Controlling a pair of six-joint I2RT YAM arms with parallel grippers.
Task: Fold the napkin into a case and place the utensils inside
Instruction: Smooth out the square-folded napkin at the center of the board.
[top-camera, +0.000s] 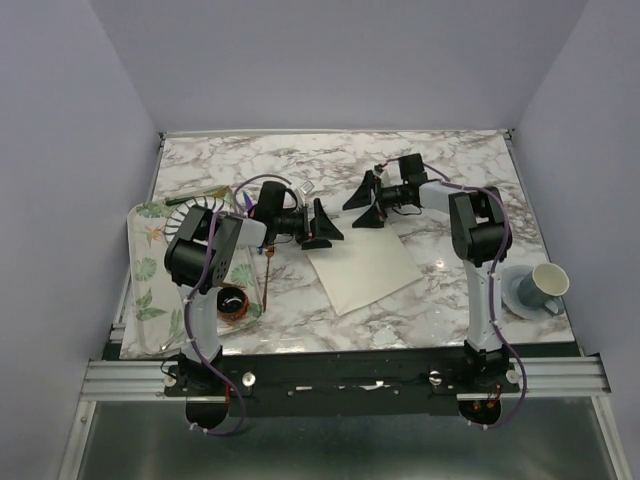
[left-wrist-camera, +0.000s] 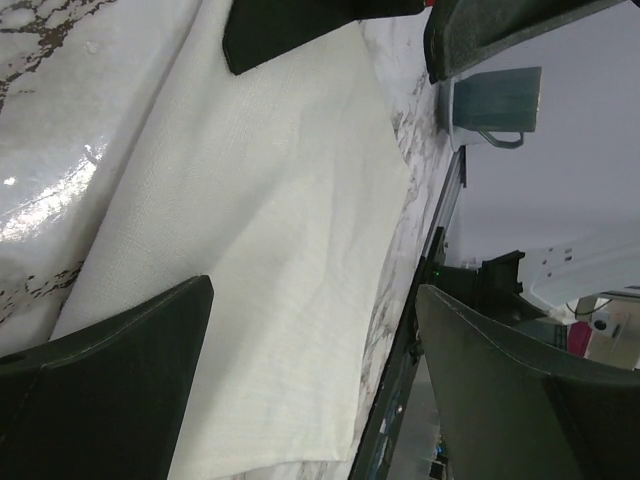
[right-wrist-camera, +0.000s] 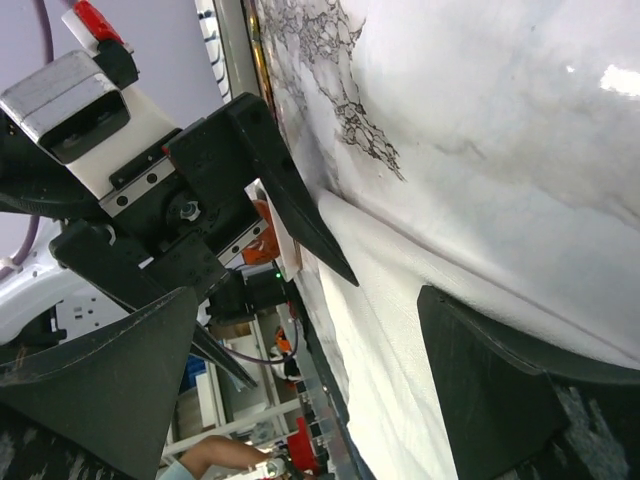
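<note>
Napkin (top-camera: 362, 272) lies flat and unfolded on the marble table (top-camera: 450, 160), just under and ahead of both claws. It is close to square and turned askew, its slightly longer edges running from your left claw across toward your right one. The left claw (top-camera: 322, 228) has its jaws spread wide and holds nothing; its lower finger sits at the cloth's far-left corner, though you cannot tell whether it touches. The right claw (top-camera: 366, 204) faces it from the other side, jaws just as wide and empty, fingertips over the cloth's far edge. Between the two claws only cloth and bare marble show. Well off to the right claw's outer side a cup (top-camera: 547, 282) stands on a saucer (top-camera: 515, 297); behind the left claw are a leaf-patterned mat (top-camera: 148, 268) and a small dark bowl (top-camera: 232, 300).
</note>
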